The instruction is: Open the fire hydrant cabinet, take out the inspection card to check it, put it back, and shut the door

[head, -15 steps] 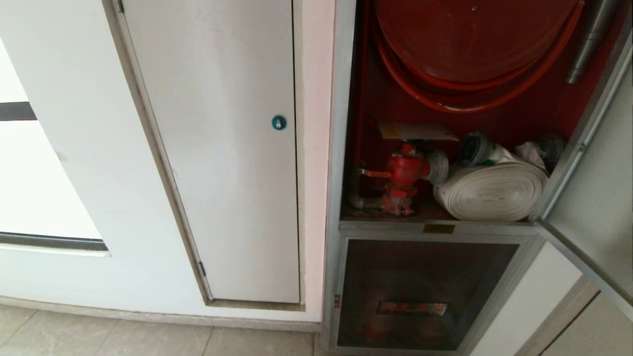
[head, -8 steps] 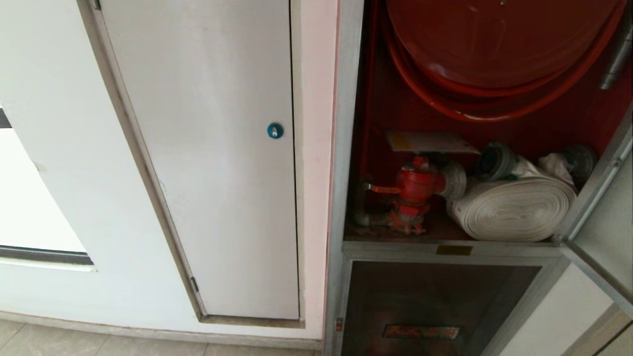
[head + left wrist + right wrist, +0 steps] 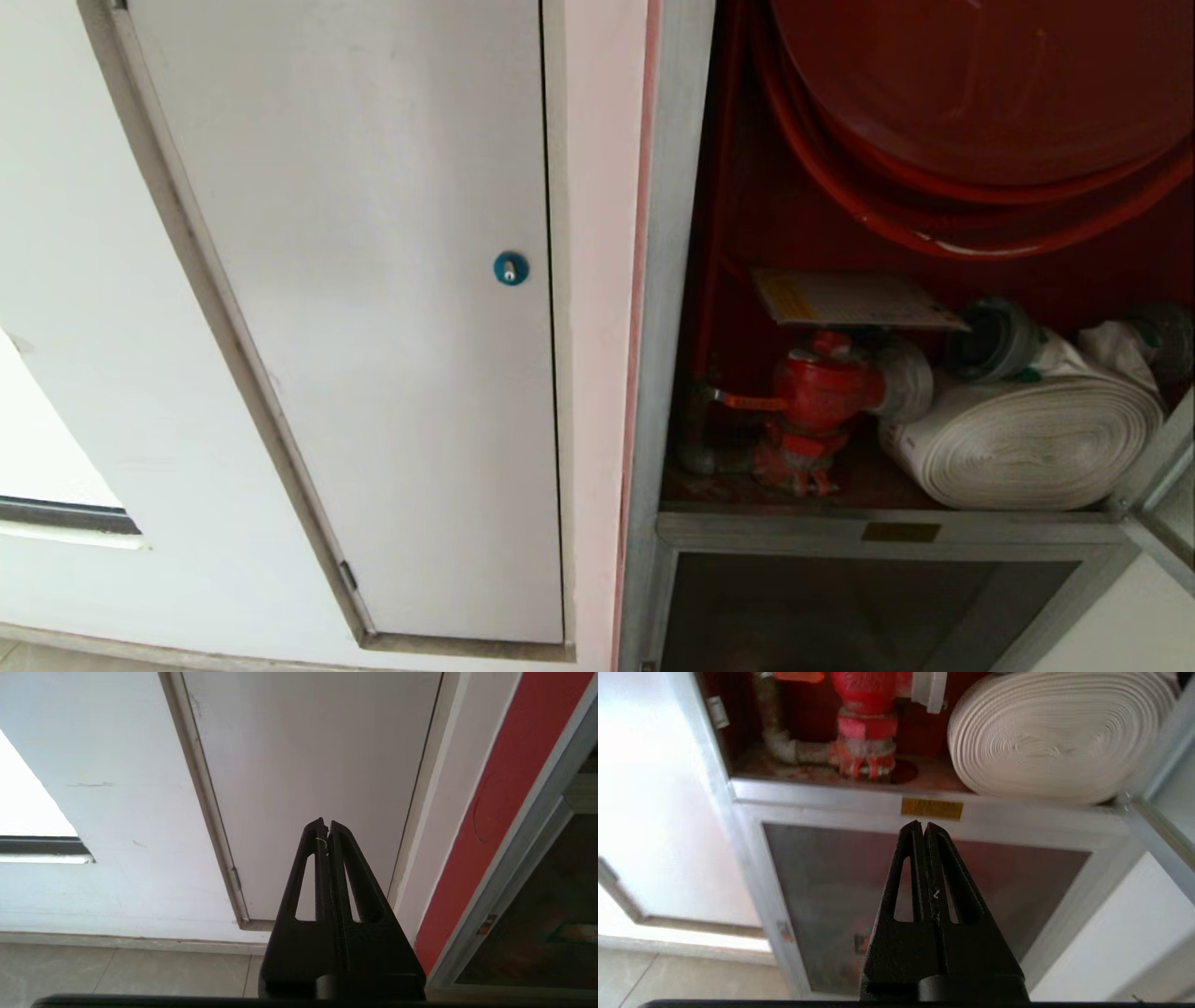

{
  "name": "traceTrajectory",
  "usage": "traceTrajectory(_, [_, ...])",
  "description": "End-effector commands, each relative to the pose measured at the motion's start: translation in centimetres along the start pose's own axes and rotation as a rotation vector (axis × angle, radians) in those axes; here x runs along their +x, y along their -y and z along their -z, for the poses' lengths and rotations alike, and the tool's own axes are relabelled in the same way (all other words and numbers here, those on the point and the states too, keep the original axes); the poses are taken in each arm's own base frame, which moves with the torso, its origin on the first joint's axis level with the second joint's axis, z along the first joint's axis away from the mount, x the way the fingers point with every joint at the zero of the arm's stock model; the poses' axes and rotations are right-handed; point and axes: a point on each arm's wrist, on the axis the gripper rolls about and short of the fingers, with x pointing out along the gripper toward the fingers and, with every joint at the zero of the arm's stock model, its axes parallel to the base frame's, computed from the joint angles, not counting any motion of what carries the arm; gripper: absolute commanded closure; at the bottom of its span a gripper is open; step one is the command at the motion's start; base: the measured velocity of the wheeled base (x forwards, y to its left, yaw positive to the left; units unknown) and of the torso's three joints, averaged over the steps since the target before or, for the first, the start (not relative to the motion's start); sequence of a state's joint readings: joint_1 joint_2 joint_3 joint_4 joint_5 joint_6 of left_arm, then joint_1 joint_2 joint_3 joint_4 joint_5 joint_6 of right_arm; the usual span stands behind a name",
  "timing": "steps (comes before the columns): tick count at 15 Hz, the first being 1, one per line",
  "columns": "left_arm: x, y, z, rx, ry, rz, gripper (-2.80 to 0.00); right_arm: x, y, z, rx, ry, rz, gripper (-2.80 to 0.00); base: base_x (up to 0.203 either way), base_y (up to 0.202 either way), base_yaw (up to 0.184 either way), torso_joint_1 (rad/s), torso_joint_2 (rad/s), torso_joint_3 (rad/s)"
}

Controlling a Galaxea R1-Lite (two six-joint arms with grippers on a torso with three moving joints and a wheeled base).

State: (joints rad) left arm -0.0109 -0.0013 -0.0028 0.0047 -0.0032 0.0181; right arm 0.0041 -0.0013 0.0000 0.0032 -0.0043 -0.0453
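I see the fire hydrant cabinet (image 3: 686, 280) standing open, its door (image 3: 1162, 523) swung out at the right edge. The inspection card (image 3: 854, 299) lies inside, atop the red valve (image 3: 822, 392), beside the white rolled hose (image 3: 1027, 443). Left gripper (image 3: 326, 826) clenched, empty, facing the white panel (image 3: 373, 280). Right gripper (image 3: 923, 826) clenched, empty, before the lower glass panel (image 3: 831, 882).

- Cabinet (image 3: 668, 280): brushed silver metal frame, matt; inside painted red.
- Reel (image 3: 990, 84): smooth red painted metal, slight sheen.
- Hose (image 3: 1027, 448): white woven cloth, ribbed coils.
- Valve (image 3: 822, 392): glossy red paint.
- Card (image 3: 854, 299): white paper.
- Panel (image 3: 373, 280): smooth matt white.
- Tools (image 3: 326, 826) (image 3: 923, 826): matt black plastic.
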Motion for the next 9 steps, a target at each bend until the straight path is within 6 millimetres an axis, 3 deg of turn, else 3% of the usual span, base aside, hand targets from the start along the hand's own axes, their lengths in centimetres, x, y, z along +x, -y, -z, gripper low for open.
traceTrajectory(1, [0.01,0.00,-0.01,0.000,-0.001,0.000,0.00,0.00,0.00,0.00,-0.001,0.000,0.000,0.00,0.196,0.000,0.001,0.002,0.00,0.001])
traceTrajectory(9, [0.02,0.00,-0.02,-0.001,0.002,0.000,0.00,-0.02,0.01,-0.10,-0.010,0.007,0.000,0.00,0.194,0.000,0.000,0.001,0.00,0.002])
